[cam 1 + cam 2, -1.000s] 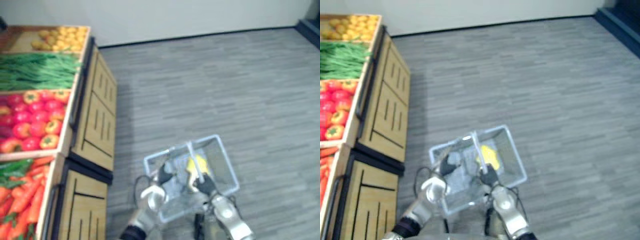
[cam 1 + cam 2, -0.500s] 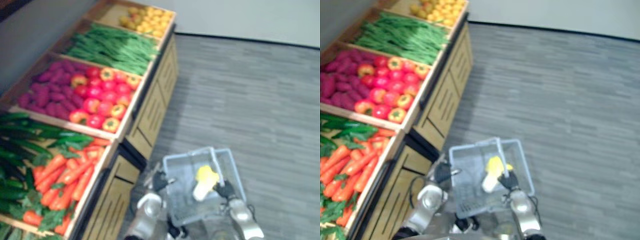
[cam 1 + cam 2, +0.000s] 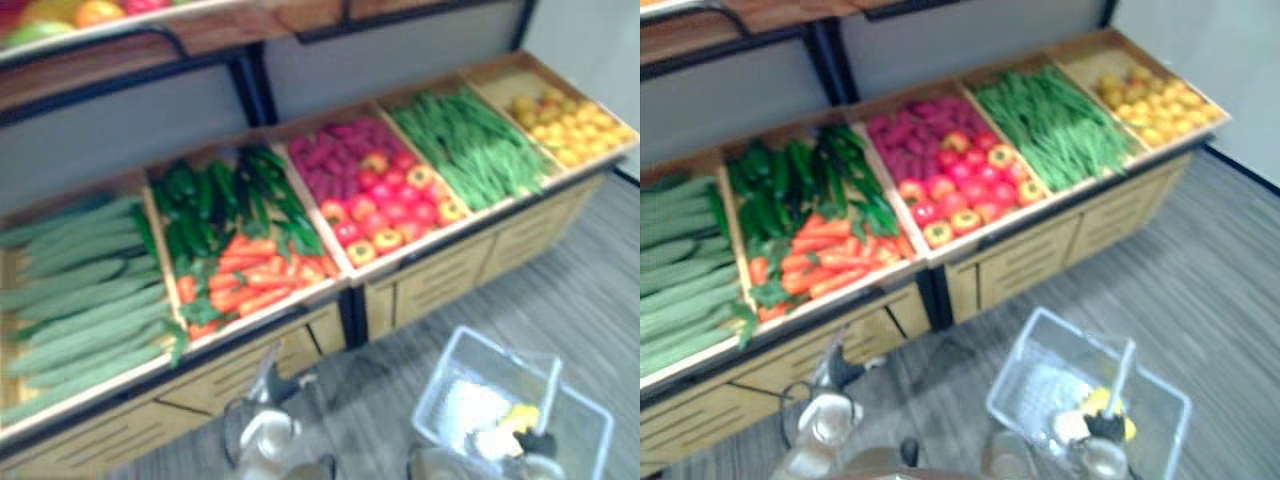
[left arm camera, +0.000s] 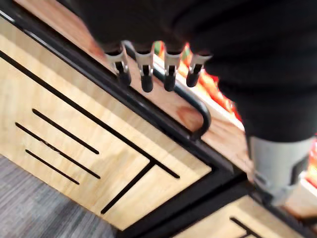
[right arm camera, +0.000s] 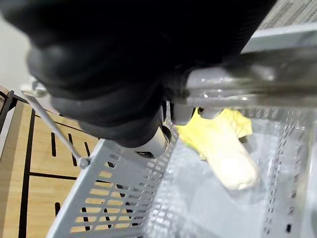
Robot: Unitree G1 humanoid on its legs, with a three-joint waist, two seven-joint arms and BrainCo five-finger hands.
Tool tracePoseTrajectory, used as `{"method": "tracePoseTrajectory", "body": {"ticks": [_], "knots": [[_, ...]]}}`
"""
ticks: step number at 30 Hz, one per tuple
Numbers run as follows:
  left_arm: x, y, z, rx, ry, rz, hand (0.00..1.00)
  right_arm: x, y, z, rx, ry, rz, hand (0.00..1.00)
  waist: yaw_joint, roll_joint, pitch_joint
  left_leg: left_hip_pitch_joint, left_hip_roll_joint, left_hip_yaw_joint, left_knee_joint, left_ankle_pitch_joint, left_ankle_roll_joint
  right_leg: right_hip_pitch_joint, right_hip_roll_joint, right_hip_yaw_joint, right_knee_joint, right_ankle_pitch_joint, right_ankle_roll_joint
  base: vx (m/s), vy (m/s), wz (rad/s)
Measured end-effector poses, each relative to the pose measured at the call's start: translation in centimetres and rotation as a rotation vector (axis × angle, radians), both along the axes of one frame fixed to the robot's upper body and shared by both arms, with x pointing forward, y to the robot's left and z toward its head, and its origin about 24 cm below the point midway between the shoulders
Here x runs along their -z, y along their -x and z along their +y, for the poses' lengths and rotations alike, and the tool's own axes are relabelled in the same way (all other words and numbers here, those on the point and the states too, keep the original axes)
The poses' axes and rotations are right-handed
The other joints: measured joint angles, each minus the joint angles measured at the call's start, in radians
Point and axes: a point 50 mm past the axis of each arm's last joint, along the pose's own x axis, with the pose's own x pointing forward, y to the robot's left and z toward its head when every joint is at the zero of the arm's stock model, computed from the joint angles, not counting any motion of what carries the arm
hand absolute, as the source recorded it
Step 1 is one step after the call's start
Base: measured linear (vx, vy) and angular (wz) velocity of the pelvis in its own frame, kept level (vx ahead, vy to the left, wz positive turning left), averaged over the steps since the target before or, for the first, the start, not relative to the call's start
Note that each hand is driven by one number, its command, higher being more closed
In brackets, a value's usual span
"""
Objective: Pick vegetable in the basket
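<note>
Basket point(image 5: 114, 198) of perforated plastic, pale vegetable point(image 5: 228, 158) inside, gripped by right robot hand point(image 5: 109, 84); left robot hand point(image 4: 145, 69) relaxed.

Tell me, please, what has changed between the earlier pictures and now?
The camera has swung toward the vegetable stand, so the whole view shifted. The left hand, earlier at the rim of the basket, is now apart from it, open, near the stand's front rail. Unchanged: the right hand stays shut on the handle, and the yellow-white vegetable lies inside.

Lower centre, our left hand point(image 3: 272, 388) hangs, fingers relaxed; lower right, our right hand point(image 3: 538, 443) clenches the basket handle point(image 3: 1122, 372).
</note>
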Motion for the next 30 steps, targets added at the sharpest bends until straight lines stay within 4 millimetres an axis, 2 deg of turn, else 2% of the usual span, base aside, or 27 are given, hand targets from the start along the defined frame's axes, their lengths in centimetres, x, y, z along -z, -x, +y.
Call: {"method": "tracePoseTrajectory", "body": {"ticks": [2, 4, 6, 7, 8, 9, 10, 14, 15, 18, 19, 20, 23, 25, 28, 30], "knots": [[-0.7, -0.4, 0.3, -0.033, 0.03, -0.043, 0.0, 0.5, 1.7, 0.2, 0.053, -0.019, 0.026, 1.0, -0.008, 0.009, -0.005, 0.002, 0.026, -0.002, 0.002, 0.006, -0.001, 0.043, 0.001, -0.085, -0.014, -0.003, -0.021, 0.1, -0.201, 0.97], [-1.6, -0.7, 0.7, -0.052, 0.039, -0.089, 0.0, 0.7, 2.7, 0.3, 0.069, -0.029, 0.04, 1.0, -0.003, 0.009, -0.009, -0.01, 0.051, 0.071, 0.017, 0.002, 0.006, 0.076, -0.003, -0.139, -0.038, -0.008, -0.031, 0.06, -0.086, 0.75], [-2.4, -1.2, 1.0, -0.069, 0.039, -0.133, 0.0, 0.7, 3.2, 0.4, 0.073, -0.031, 0.045, 1.0, -0.009, 0.006, -0.009, -0.018, 0.11, 0.269, 0.078, -0.016, 0.034, 0.116, -0.018, -0.189, -0.067, -0.002, -0.041, 0.08, -0.013, 0.67], [-2.8, -1.4, 1.2, -0.074, 0.038, -0.152, 0.0, 0.7, 3.4, 0.5, 0.076, -0.035, 0.048, 1.0, -0.009, 0.003, -0.008, -0.014, 0.16, 0.441, 0.113, -0.023, 0.044, 0.148, -0.026, -0.215, -0.081, -0.001, -0.043, 0.13, 0.041, 0.73], [-3.2, -1.8, 1.1, -0.07, 0.038, -0.17, 0.0, 0.8, 3.6, 0.5, 0.085, -0.038, 0.053, 1.0, -0.009, 0.001, -0.01, -0.008, 0.186, 0.584, 0.149, -0.031, 0.054, 0.17, -0.038, -0.236, -0.084, -0.001, -0.043, 0.13, 0.072, 0.65], [-3.4, -2.0, 1.1, -0.067, 0.036, -0.18, 0.0, 0.8, 3.7, 0.3, 0.091, -0.034, 0.054, 1.0, -0.009, -0.001, -0.01, -0.009, 0.187, 0.615, 0.158, -0.03, 0.053, 0.178, -0.043, -0.24, -0.089, 0.0, -0.041, 0.08, 0.089, 0.61], [-3.8, -2.6, 1.2, -0.058, 0.028, -0.198, 0.0, 1.1, 3.8, 0.3, 0.105, -0.043, 0.064, 1.0, -0.009, 0.01, -0.02, -0.021, 0.178, 0.61, 0.162, -0.028, 0.052, 0.183, -0.047, -0.24, -0.107, 0.005, -0.032, 0.05, 0.096, 0.48], [-5.0, -4.0, 2.8, -0.045, -0.038, -0.239, 0.0, 1.7, 3.3, 0.7, 0.108, -0.083, 0.083, 1.0, -0.015, -0.007, -0.031, -0.022, 0.111, 0.563, 0.074, 0.018, 0.05, 0.201, -0.069, -0.252, -0.184, 0.044, -0.015, 0.04, 0.109, 0.37], [-5.9, -4.9, 3.0, -0.029, -0.059, -0.272, 0.0, 1.8, 3.6, 0.5, 0.127, -0.085, 0.09, 1.0, -0.015, -0.013, -0.036, 0.008, 0.071, 0.556, -0.017, 0.069, 0.054, 0.204, -0.085, -0.254, -0.198, 0.049, -0.014, -0.01, 0.078, 0.34], [-7.6, -6.5, 3.3, 0.007, -0.102, -0.332, 0.0, 1.9, 3.5, 0.2, 0.132, -0.084, 0.096, 1.0, -0.019, -0.01, -0.041, 0.048, 0.03, 0.538, -0.153, 0.15, 0.059, 0.198, -0.092, -0.267, -0.203, 0.05, -0.012, -0.05, 0.037, 0.27], [-8.4, -7.3, 3.4, 0.032, -0.127, -0.36, 0.0, 1.8, 3.2, 0.1, 0.129, -0.083, 0.092, 1.0, -0.029, -0.007, -0.041, 0.061, 0.024, 0.531, -0.205, 0.183, 0.057, 0.193, -0.089, -0.278, -0.201, 0.05, -0.012, -0.08, 0.002, 0.21], [-9.2, -7.9, 3.7, 0.052, -0.157, -0.381, 0.0, 1.7, 2.7, 0.1, 0.114, -0.08, 0.083, 1.0, -0.04, -0.006, -0.04, 0.07, 0.023, 0.529, -0.237, 0.205, 0.057, 0.187, -0.088, -0.282, -0.2, 0.05, -0.012, -0.08, 0.004, 0.12], [-10.8, -9.5, 3.7, 0.12, -0.25, -0.42, 0.0, 1.5, 2.0, 0.1, 0.076, -0.064, 0.077, 1.0, -0.042, -0.001, -0.037, 0.065, 0.031, 0.535, -0.243, 0.21, 0.054, 0.171, -0.074, -0.272, -0.197, 0.053, -0.016, -0.1, -0.013, -0.13], [-12.7, -10.9, 3.5, 0.158, -0.312, -0.483, 0.0, 1.3, 1.2, -0.1, 0.053, -0.054, 0.064, 1.0, -0.055, 0.011, -0.036, 0.019, 0.042, 0.538, -0.244, 0.218, 0.055, 0.124, -0.068, -0.26, -0.194, 0.059, -0.018, -0.09, -0.001, -0.01], [-15.5, -12.9, 3.8, 0.186, -0.393, -0.55, 0.0, 0.6, -1.4, -0.1, 0.007, -0.037, 0.01, 1.0, -0.065, 0.033, -0.024, -0.064, 0.059, 0.572, -0.243, 0.244, 0.062, 0.027, -0.046, -0.222, -0.198, 0.108, -0.024, -0.05, 0.02, -0.29], [-16.7, -14.1, 3.7, 0.202, -0.449, -0.57, 0.0, 0.3, -2.3, 0.2, -0.012, -0.031, -0.007, 1.0, -0.066, 0.029, 0.005, -0.073, 0.063, 0.592, -0.243, 0.247, 0.063, 0.014, -0.037, -0.203, -0.211, 0.126, -0.025, -0.01, 0.018, -0.31]]}}
